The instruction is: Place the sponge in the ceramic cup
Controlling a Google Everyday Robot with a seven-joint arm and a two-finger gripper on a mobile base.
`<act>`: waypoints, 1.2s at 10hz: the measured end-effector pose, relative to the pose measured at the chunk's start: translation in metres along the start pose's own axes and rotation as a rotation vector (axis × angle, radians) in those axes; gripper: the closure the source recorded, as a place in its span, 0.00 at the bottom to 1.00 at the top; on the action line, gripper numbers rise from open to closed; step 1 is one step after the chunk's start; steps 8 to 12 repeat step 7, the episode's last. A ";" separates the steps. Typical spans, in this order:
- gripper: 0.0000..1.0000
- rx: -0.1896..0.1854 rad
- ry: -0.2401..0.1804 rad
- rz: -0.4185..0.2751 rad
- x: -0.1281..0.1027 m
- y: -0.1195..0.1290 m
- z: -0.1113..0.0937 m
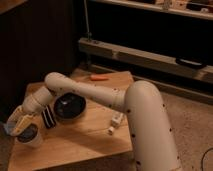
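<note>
Yellowish gripper (15,128) hangs low over the table's (85,147) front-left corner, opening, as far as I can judge, to release the sponge (6,129), whose blue edge pokes out just left of the ceramic cup (33,141). I'd centre the sponge over the cup's dark mouth and sink it below the rim, since a soft piece released off-centre could drape over the lip. Striped block (48,117) and dark bowl (70,107) sit close on the right; I'd lift clear of them.
</note>
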 end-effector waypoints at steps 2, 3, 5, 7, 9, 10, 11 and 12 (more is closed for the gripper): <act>0.20 -0.015 0.021 -0.006 0.002 0.004 0.003; 0.20 -0.018 0.024 -0.003 0.003 0.006 0.002; 0.20 -0.018 0.022 0.014 0.004 0.008 -0.004; 0.20 -0.022 0.023 0.013 0.003 0.008 -0.002; 0.20 -0.022 0.023 0.013 0.003 0.008 -0.002; 0.20 -0.022 0.023 0.013 0.003 0.008 -0.002; 0.20 -0.022 0.023 0.013 0.003 0.008 -0.002; 0.20 -0.022 0.023 0.013 0.003 0.008 -0.002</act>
